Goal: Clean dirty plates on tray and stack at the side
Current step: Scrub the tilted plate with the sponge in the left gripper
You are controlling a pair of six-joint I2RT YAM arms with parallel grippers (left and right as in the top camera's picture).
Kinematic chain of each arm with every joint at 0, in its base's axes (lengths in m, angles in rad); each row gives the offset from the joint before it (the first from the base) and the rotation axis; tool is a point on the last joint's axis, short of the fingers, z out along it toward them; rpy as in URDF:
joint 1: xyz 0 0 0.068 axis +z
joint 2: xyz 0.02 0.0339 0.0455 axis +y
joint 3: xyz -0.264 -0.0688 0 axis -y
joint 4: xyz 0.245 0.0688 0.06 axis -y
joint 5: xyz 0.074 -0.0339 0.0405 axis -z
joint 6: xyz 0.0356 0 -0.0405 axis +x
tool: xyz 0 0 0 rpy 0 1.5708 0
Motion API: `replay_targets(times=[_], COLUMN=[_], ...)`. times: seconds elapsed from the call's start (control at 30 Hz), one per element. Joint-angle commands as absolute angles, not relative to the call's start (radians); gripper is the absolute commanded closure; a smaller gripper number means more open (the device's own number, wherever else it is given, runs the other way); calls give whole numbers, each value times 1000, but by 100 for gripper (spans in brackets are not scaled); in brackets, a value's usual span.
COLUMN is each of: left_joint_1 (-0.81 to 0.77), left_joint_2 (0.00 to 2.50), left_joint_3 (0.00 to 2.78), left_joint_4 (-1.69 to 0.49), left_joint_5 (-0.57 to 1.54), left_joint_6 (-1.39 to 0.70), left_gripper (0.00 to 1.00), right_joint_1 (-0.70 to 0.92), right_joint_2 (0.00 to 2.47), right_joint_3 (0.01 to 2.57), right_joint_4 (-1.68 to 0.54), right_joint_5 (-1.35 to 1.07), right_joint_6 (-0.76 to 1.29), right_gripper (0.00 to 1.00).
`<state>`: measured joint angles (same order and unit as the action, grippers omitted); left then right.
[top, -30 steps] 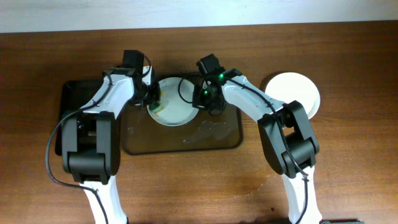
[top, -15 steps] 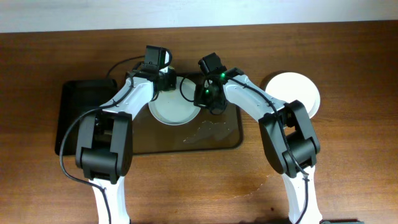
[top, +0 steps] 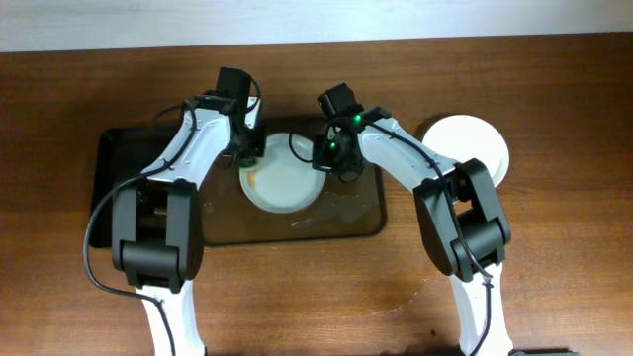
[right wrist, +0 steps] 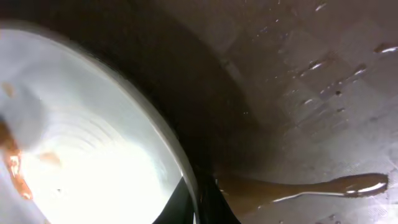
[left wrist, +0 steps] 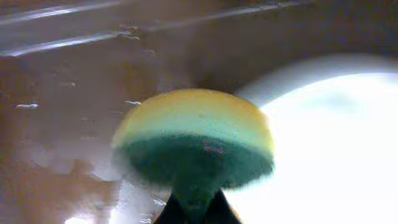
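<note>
Brown translucent plastic forms the tray (top: 366, 222), a wide rectangle with rounded corners and a raised rim. Its floor is wet, with glossy beads of water and a thin brown puddle (right wrist: 305, 186) showing in the right wrist view.

One dirty plate (top: 285, 183), round, shallow and white, lies inside the tray towards its far edge. Brown-orange smears (right wrist: 13, 167) mark the plate's surface on the side nearest the left arm, and faint concentric ridges show in its well.

The left gripper (top: 247, 158) is over that smeared side. Its fingers are pressed onto the green base of a sponge (left wrist: 196, 137), a soft domed pad with a yellow top and a coarse dark green scouring layer. The left wrist view is blurred, so it cannot be told whether the sponge touches the plate.

The right gripper (top: 330, 166) is at the opposite rim of the plate. Its dark fingers (right wrist: 208, 202) are pinched together on the thin raised edge.

A second plate (top: 465, 148), white, round and smooth, rests on the wooden table (top: 554, 257) just beyond the tray's right end. A smaller black tray (top: 119, 158) adjoins the tray's left end.
</note>
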<state>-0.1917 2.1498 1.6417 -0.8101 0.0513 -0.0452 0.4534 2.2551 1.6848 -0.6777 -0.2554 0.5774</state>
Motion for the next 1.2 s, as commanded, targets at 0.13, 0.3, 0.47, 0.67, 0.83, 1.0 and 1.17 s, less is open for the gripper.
replay_targets(times=[0.13, 0.3, 0.47, 0.67, 0.83, 1.0, 1.17], left_joint_1=[-208, -213, -221, -221, -174, -176, -176], left_joint_2=[2177, 2251, 2387, 2390, 2392, 2392, 2392], left_joint_3=[1913, 1839, 1831, 1831, 1831, 1831, 1831], left_joint_4=[-1066, -995, -968, -1056, -913, -868, -1169], left_joint_5=[81, 29, 51, 524, 28, -324, -285], left_joint_6=[-35, -83, -82, 67, -120, -143, -174], left_gripper=[99, 99, 99, 99, 99, 99, 99], right_joint_1=[459, 459, 459, 459, 459, 459, 459], right_joint_2=[2270, 2270, 2270, 2270, 2270, 2270, 2270], right_joint_3=[1679, 1679, 1679, 1679, 1679, 1679, 1679], right_joint_4=[-639, -640, -641, -640, -640, -639, -640], right_joint_5=[-236, -237, -236, -236, -236, -236, -236], right_joint_6=[656, 655, 655, 654, 654, 643, 643], right_gripper=[96, 96, 96, 96, 96, 96, 96])
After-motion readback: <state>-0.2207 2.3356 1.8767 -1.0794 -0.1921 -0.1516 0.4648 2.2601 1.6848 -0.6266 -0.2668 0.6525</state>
